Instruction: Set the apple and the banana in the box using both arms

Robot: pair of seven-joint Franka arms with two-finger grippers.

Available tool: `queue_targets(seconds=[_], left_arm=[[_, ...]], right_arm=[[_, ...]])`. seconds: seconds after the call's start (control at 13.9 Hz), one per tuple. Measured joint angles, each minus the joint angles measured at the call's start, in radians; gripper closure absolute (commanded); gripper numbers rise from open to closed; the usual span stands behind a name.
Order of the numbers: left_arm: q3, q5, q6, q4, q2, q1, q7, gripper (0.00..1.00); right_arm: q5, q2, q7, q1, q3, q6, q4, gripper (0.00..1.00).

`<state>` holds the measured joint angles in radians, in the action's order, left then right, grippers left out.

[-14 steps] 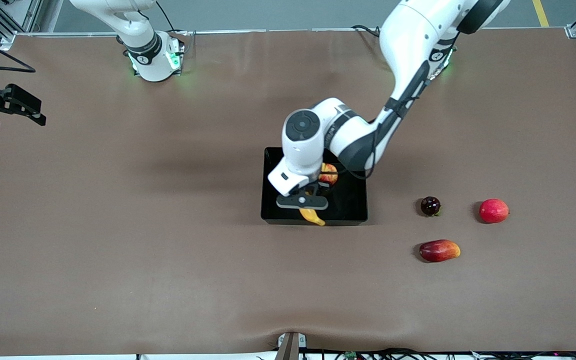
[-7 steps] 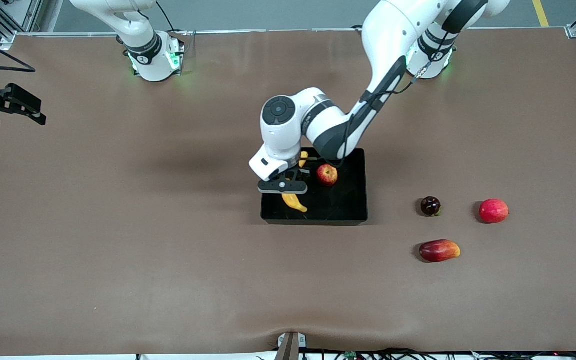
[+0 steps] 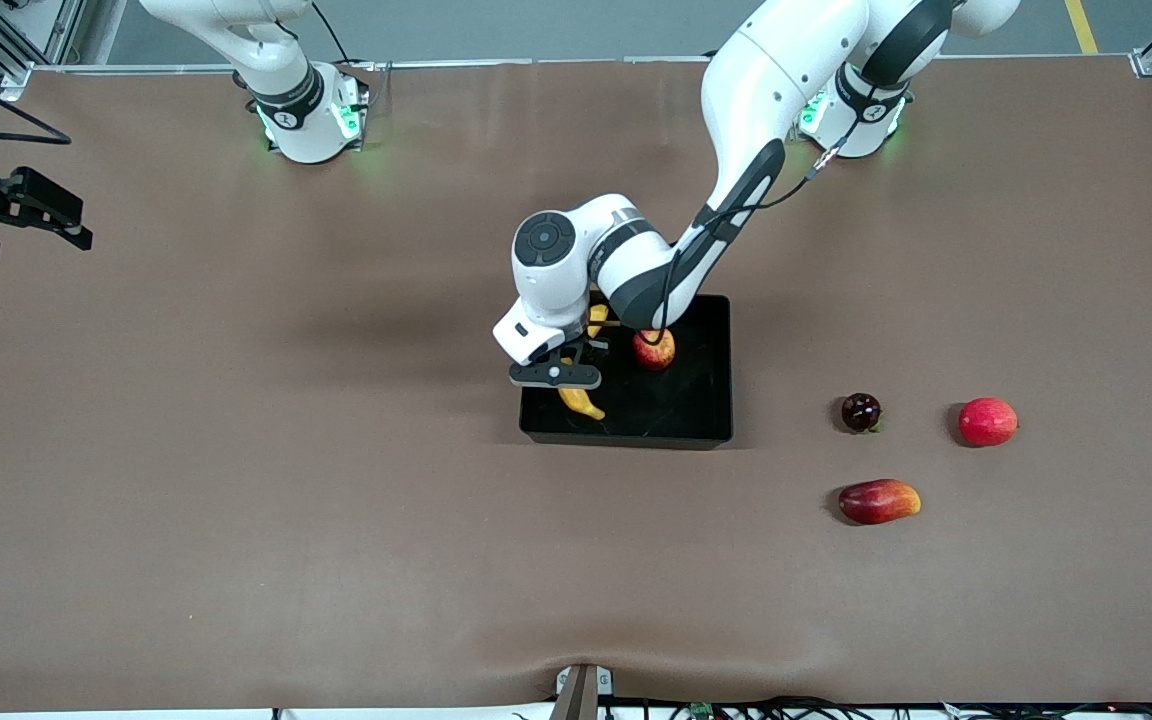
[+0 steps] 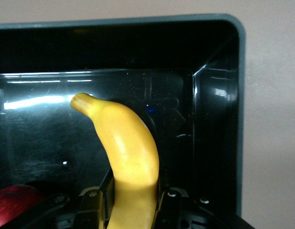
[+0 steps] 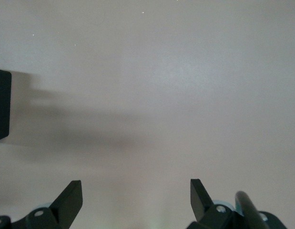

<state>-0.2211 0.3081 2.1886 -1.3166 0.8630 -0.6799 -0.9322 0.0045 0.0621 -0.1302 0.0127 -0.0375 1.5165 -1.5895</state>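
The left gripper [image 3: 568, 372] is squeezed tight on the banana [image 3: 582, 402], holding it low over the black box [image 3: 706, 425] so it can be let go inside. The apple [image 3: 654, 349] already sits in the box, at about two o'clock from the banana. The right gripper [image 5: 136, 198] waits with its jaws wide apart and holding nothing, over bare table at the right arm's end, out of the way.
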Motion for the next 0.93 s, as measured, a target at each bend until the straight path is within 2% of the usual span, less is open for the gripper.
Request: queue_targets(seconds=[0.22,0.29,0.36,0.43,0.5,0.93], left_arm=[[0.0,0.014,0.0,-0.004,0.021,-0.003,-0.045,1.0],[0.0,0.016,0.0,-0.006,0.031,-0.006,-0.058,0.96],[0.0,0.017,0.0,-0.009,0.042,-0.013,-0.071,0.78],[0.001,0.023,0.0,-0.008,0.047,-0.019,-0.083,0.42],[0.002,0.025,-0.001,-0.008,0.046,-0.022,-0.093,0.0],[0.004,0.025,-0.021,0.016,0.018,-0.002,-0.097,0.0]], right_arm=[[0.0,0.0,0.0,0.0,0.0,-0.004,0.0,0.0],[0.0,0.0,0.0,0.0,0.0,-0.005,0.0,0.0],[0.0,0.0,0.0,0.0,0.0,-0.005,0.0,0.0],[0.0,0.0,0.0,0.0,0.0,-0.005,0.0,0.0],[0.0,0.0,0.0,0.0,0.0,-0.005,0.0,0.0],[0.0,0.0,0.0,0.0,-0.001,-0.006,0.0,0.0]])
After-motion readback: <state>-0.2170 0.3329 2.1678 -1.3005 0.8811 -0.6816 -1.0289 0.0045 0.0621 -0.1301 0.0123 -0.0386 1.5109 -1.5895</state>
